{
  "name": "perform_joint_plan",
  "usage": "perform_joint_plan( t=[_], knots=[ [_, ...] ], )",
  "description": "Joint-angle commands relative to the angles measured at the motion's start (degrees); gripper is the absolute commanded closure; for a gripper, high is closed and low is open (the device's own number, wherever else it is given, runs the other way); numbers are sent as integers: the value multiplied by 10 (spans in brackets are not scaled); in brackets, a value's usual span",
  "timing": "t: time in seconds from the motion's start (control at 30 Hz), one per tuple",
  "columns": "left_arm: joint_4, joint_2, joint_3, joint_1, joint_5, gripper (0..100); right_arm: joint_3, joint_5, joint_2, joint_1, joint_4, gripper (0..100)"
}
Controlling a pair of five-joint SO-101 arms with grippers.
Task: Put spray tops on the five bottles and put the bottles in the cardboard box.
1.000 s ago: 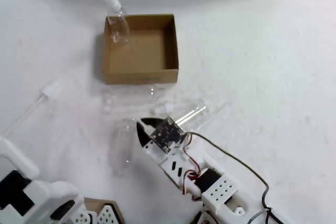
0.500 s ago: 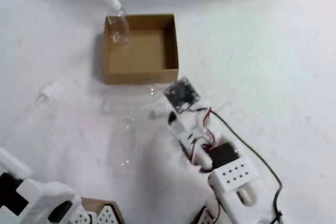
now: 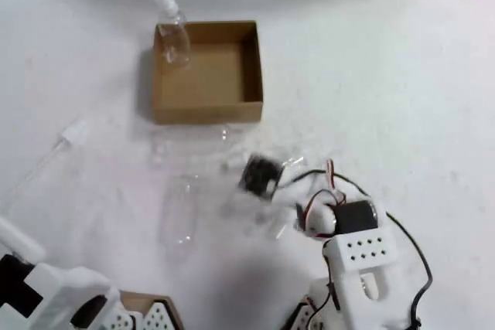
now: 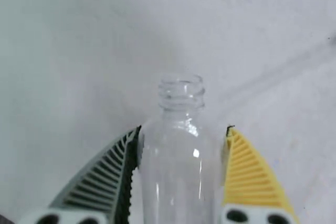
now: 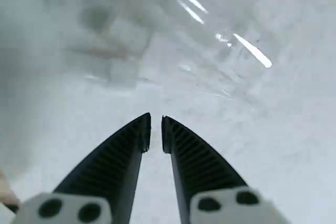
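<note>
Clear plastic bottle [image 4: 176, 182], uncapped, sits clamped in the left hand [image 4: 182, 129], neck pointing outward, presumably ready for capping; the right hand [image 5: 156, 123] is clenched and empty.

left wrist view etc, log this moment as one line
left gripper: shut on uncapped bottle | right gripper: shut, empty | cardboard box: one capped bottle inside | spray top: loose on table
</note>
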Motion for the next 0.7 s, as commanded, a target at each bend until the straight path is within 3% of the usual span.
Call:
perform_joint_plan(
  t=[0.0,0.2,0.37,0.67],
  knots=[
    [-7,-9,-4,8,-5,967,-39,172,-10,-3,72,972],
    [0,-9,-4,16,-5,966,-44,291,-9,-17,123,768],
    [8,-8,-4,29,-5,967,-3,303,-4,-60,61,797],
    [8,-9,-4,53,-3,968,23,304,-4,-108,55,834]
  ],
)
